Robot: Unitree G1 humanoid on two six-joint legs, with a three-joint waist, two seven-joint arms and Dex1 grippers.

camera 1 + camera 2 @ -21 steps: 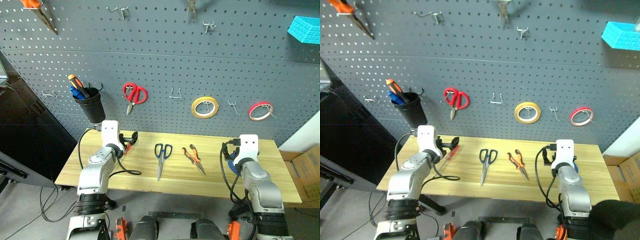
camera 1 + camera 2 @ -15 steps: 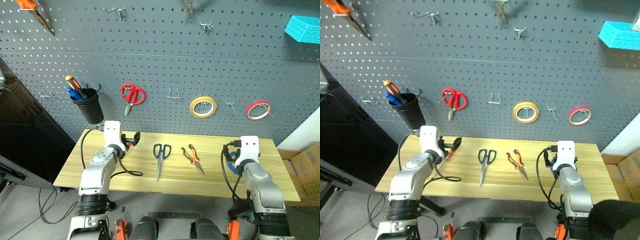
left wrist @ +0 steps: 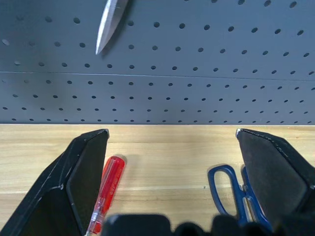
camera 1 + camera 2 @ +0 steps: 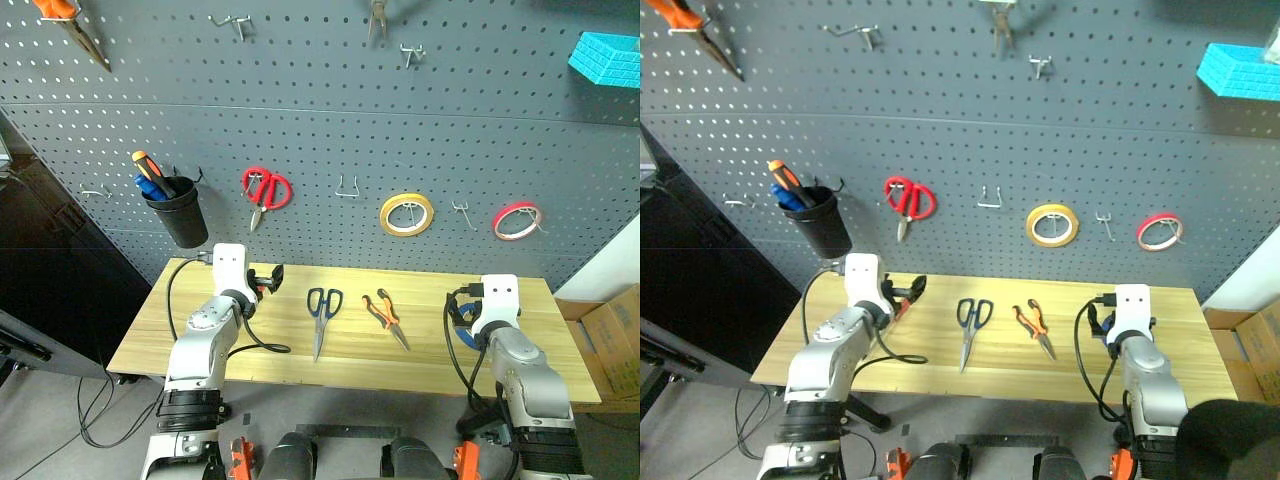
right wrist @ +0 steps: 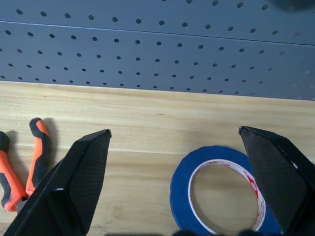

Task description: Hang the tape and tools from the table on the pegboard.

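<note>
R wrist view: blue tape (image 5: 216,189) flat betw open pincer (image 5: 197,147) fingers.

- Light wood table (image 4: 300,355), rectangular, back edge up vs. grey pegboard (image 4: 320,120).
- Red-handled tool (image 3: 105,192), slim, flat near table's left-back.
- Blue-handled scissors (image 4: 322,317) approx. centre, blades pointing to front edge.
- Orange/black pliers (image 4: 385,316) just right of scissors, not touching.
- Blue tape roll (image 5: 217,190) flat on right part, well apart from pliers.
</note>
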